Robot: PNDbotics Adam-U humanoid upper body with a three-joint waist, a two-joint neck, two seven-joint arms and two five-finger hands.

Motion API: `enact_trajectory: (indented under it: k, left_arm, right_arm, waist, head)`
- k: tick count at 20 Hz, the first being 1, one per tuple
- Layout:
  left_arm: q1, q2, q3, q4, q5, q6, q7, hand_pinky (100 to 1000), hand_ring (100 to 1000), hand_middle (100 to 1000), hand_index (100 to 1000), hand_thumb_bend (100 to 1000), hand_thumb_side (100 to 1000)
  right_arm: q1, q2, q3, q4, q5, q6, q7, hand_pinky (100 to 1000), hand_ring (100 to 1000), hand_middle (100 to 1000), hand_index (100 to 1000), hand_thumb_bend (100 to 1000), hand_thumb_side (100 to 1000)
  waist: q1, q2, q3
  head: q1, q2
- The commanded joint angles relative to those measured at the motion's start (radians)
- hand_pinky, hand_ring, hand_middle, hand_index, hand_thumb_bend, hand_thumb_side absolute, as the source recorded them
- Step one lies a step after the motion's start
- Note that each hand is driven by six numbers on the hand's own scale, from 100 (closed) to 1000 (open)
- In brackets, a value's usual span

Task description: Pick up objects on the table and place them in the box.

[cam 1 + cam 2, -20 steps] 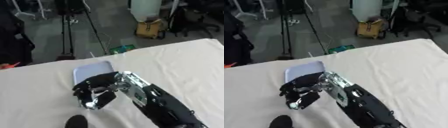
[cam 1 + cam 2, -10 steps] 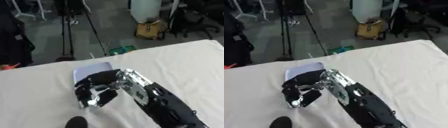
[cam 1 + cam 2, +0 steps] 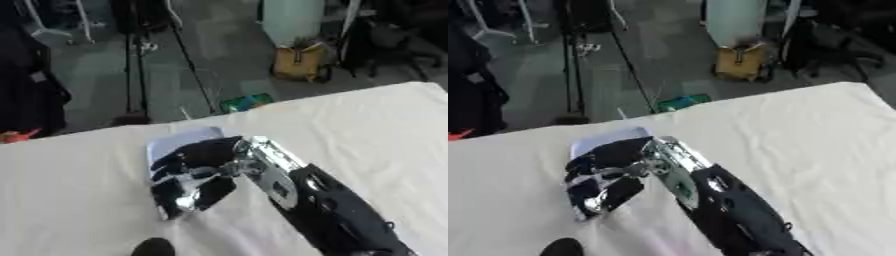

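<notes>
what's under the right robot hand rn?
A pale bluish flat object lies on the white tablecloth under the right robot hand. Only its far edge and corner show; the rest is covered.

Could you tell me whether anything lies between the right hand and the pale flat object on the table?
Nothing visible does. The right hand already lies over the pale flat object, its fingers curled across it, hiding most of it. That object is the box, and part of it shows in both views.

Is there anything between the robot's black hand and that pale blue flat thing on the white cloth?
Nothing shows. In the left eye view the right hand lies directly over the pale blue flat object, covering most of it; whether its fingers touch it cannot be told.
</notes>
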Motion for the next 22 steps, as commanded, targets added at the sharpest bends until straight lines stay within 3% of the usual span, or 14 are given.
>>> enact_trajectory:
  k: [1, 15, 22]
  left_arm:
    - [-0.013, 0.007, 0.000, -0.014, 0.005, 0.000, -0.006, 999, 1000, 1000, 904, 100, 1000]
    - [-0.015, -0.003, -0.003, -0.014, 0.010, -0.001, -0.009, 1000, 1000, 1000, 905, 100, 1000]
    - [-0.017, -0.005, -0.003, -0.014, 0.012, -0.002, -0.010, 1000, 1000, 1000, 905, 100, 1000]
  right_arm:
    - [-0.018, 0.009, -0.017, -0.002, 0.017, -0.347, 0.343, 1000, 1000, 1000, 1000, 143, 961]
    - [-0.027, 0.059, -0.029, 0.061, 0.132, -0.347, 0.312, 1000, 1000, 1000, 1000, 196, 957]
    - [-0.023, 0.041, -0.008, 0.079, 0.217, -0.347, 0.268, 1000, 1000, 1000, 1000, 214, 968]
  waist:
    - [-0.002, -0.016, 0.002]
    - [0.000, -0.014, 0.013]
    - [-0.003, -0.010, 0.020]
  head:
    - [-0.002, -0.010]
    - [-0.001, -0.018]
    - [0.007, -0.035]
